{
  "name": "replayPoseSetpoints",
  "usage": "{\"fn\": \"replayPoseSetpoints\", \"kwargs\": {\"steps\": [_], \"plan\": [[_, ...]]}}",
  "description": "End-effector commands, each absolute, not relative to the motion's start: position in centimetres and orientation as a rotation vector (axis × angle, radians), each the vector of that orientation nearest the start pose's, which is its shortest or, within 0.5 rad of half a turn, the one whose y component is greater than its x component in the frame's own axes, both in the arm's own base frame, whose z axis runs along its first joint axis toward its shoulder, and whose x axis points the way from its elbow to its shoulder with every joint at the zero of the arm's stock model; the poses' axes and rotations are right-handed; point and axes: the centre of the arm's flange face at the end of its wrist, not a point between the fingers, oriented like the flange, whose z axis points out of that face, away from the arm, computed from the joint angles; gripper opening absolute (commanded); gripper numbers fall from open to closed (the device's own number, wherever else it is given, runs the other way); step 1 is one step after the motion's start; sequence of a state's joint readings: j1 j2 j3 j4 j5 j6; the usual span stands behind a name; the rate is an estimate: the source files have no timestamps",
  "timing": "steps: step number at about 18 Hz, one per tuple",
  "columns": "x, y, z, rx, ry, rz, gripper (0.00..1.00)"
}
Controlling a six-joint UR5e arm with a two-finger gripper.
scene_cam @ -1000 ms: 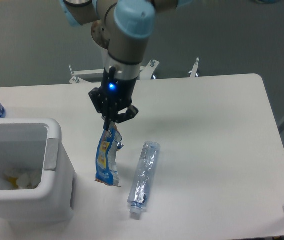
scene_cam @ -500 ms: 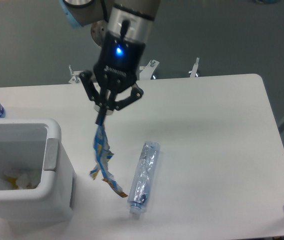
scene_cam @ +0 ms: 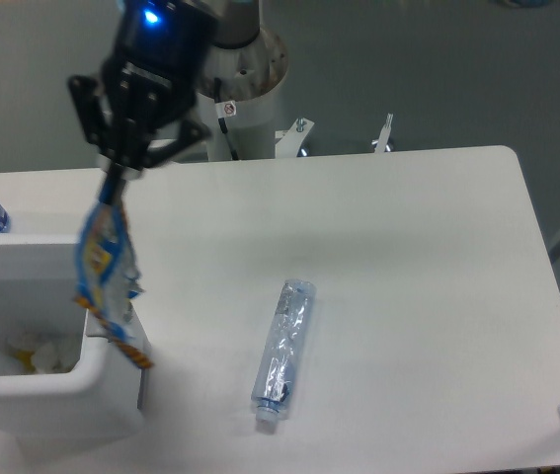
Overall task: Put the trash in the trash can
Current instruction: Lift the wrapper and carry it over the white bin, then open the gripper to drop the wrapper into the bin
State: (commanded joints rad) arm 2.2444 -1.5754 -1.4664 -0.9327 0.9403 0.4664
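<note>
While the gripper [scene_cam: 114, 183] pinches the wrapper [scene_cam: 108, 281] top at upper left, it dangles over the bin [scene_cam: 97, 380] right rim. Transport step; next needs shifting left, then release. Crushed bottle [scene_cam: 281, 352] waits on table [scene_cam: 408, 276], centre.

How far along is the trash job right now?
Nothing from the table is clearly binned yet. In hand: the pincer is shut on the blue wrapper, dangling at the trash can rim. Left: drop it in, then take the crushed bottle lying on the table.
</note>
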Motion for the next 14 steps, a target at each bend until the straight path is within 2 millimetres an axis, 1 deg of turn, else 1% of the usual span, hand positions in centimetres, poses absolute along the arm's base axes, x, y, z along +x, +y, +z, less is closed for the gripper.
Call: {"fn": "replayPoseSetpoints", "kwargs": {"steps": [2,3,4,5,6,7,10,14], "plan": [[-15.2,53.4,63.2,-2.217,0.093,-0.174,0.00],[-14.4,53.6,62.9,-2.222,0.107,-0.186,0.00],[-14.1,53.8,62.6,-2.226,0.112,-0.192,0.00],[-14.0,53.8,62.5,-2.227,0.112,-0.195,0.00],[-13.8,53.9,62.0,-2.234,0.115,-0.206,0.00],[-13.5,54.0,61.2,-2.245,0.126,-0.214,0.00],[-13.3,54.2,58.9,-2.276,0.118,-0.245,0.00],[-14.1,55.3,55.7,-2.322,0.121,-0.272,0.00]]}}
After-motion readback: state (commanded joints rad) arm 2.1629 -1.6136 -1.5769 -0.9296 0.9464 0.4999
